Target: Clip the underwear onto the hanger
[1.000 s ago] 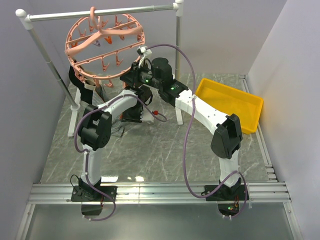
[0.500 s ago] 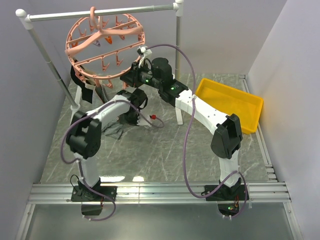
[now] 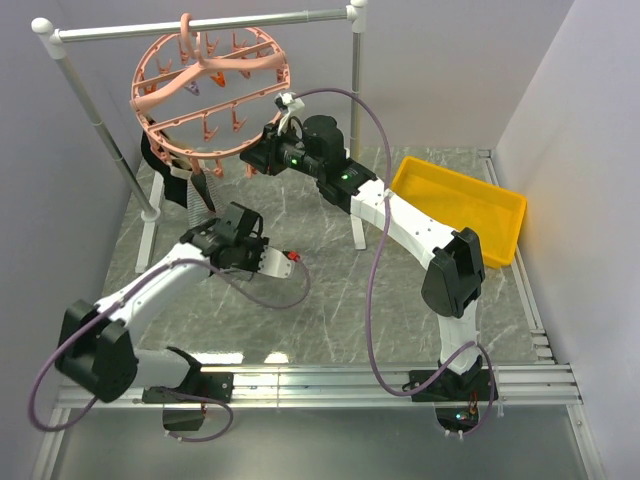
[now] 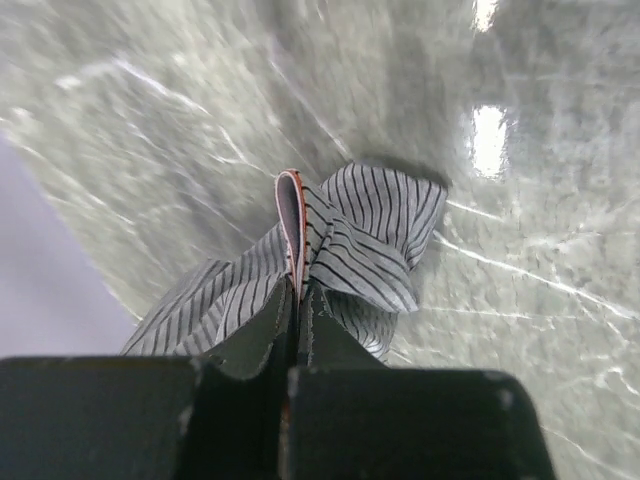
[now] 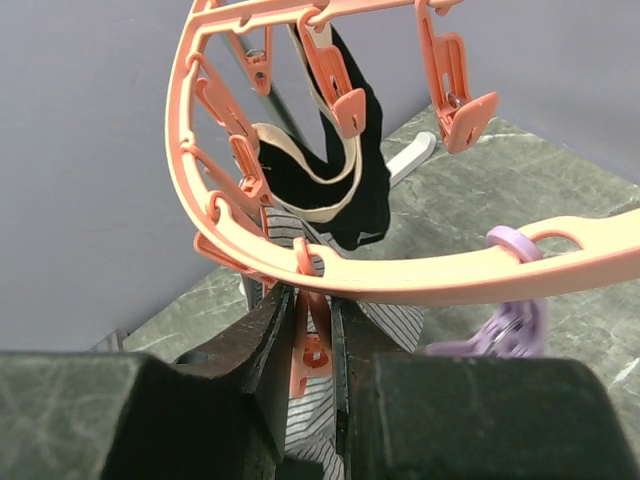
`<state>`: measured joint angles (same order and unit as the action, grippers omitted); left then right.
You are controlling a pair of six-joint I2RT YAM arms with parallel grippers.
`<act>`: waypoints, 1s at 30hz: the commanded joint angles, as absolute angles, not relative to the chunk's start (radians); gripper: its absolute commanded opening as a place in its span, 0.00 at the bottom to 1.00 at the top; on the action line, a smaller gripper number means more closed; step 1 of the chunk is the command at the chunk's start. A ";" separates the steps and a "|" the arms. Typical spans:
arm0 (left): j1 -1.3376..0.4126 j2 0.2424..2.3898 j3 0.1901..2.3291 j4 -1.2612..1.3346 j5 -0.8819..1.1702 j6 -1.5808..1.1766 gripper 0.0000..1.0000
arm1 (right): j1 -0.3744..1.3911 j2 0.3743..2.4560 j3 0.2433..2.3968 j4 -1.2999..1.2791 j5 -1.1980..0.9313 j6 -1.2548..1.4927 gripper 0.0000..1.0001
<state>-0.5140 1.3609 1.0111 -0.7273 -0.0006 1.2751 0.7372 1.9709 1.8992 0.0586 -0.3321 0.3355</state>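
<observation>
Only the left wrist view shows the left hand (image 4: 298,270) pinched shut on the underwear (image 4: 360,245), a bunched grey cloth with fine dark stripes, down by the counter (image 4: 540,300). From above it is hard to make out. Farther back, the right wrist view shows the right hand (image 5: 312,330) closed narrowly on an orange clip (image 5: 310,355) hanging from the hanger (image 5: 400,283). Behind hang a black garment (image 5: 355,190) and more striped cloth (image 5: 395,320), partly hidden by the ring.
</observation>
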 commanded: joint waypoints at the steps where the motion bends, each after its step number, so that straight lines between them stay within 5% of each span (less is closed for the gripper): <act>1: -0.514 1.234 0.947 -0.589 0.122 1.335 0.01 | 0.733 1.922 1.942 0.064 -0.310 0.348 0.00; 9: -0.451 0.997 0.856 -0.364 0.297 0.963 0.00 | 0.726 1.928 1.954 0.057 -0.311 0.377 0.00; 16: -0.426 0.784 0.677 -0.068 0.244 0.733 0.01 | 0.716 1.922 1.948 0.055 -0.331 0.403 0.00; 22: -0.410 0.768 0.635 0.112 0.137 0.635 0.01 | 0.716 1.917 1.948 0.057 -0.345 0.420 0.00; 30: -0.350 0.836 0.680 0.097 0.238 0.525 0.00 | 0.716 1.914 1.945 0.060 -0.368 0.436 0.00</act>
<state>-0.3714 0.8139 0.6392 0.0444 0.1883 0.6044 0.7284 1.9709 1.9057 0.0502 -0.3649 0.4168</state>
